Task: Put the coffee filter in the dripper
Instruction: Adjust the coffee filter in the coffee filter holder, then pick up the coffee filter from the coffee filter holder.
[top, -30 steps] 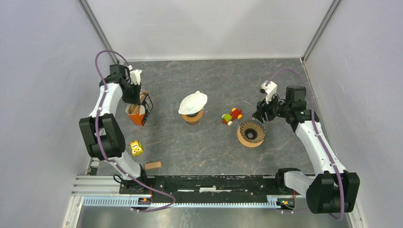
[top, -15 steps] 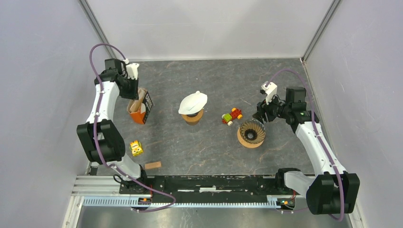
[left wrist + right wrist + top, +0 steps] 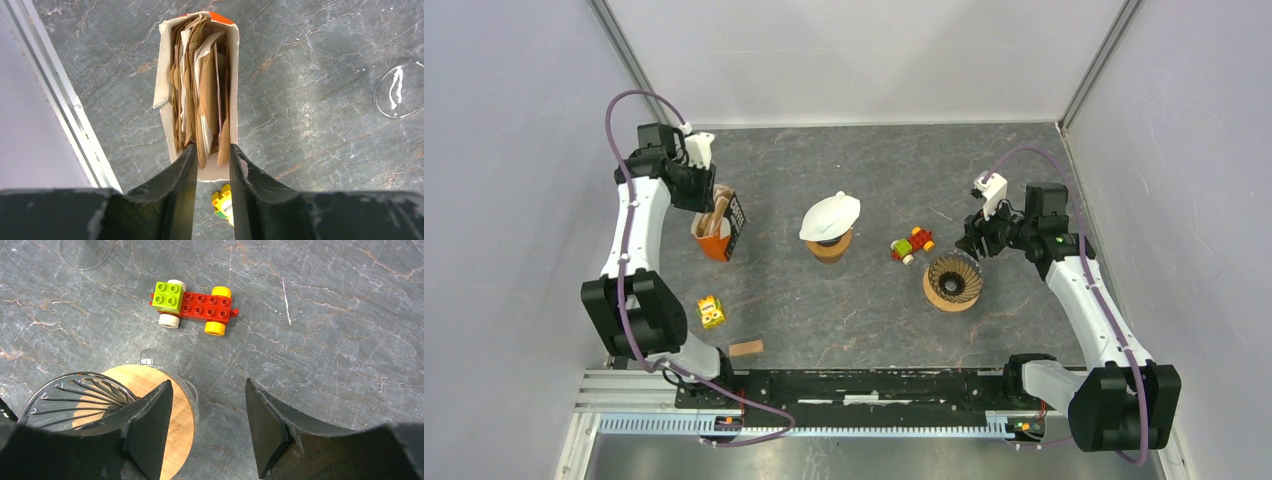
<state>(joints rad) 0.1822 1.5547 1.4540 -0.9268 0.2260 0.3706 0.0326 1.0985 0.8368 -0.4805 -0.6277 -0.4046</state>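
k: got a filter yet?
me: no. left gripper [image 3: 212, 150] hangs right over the filter box [image 3: 164, 75], jaws parted a little, nothing pinched. the brown filters [image 3: 200, 95] stand packed on edge inside the box, at the table's left side.
k: and the dripper?
me: glass dripper [image 3: 75, 400] on its wooden collar, right side, well apart from the box. i see no paper in it. right gripper [image 3: 207, 425] sits just beside it, jaws spread wide, holding nothing.
k: how do you want to take the pick?
me: come straight down with one finger on each face of a sheet, lined up with the stack. the sheets are crumpled and fanned unevenly, so i reckon a deep bite drags out a wad. i'd pinch shallow on one edge that sticks up, then lift vertically.
k: risks?
me: a finger catching the carton wall, or clamping wall and paper together. the box looks light, so i'd expect it to tip or ride up with the paper. the gap looks narrow for that bunch, i'd widen it before descending.
k: the carry?
me: lego car [image 3: 195, 307] lies near the dripper, so i'd come in from above.
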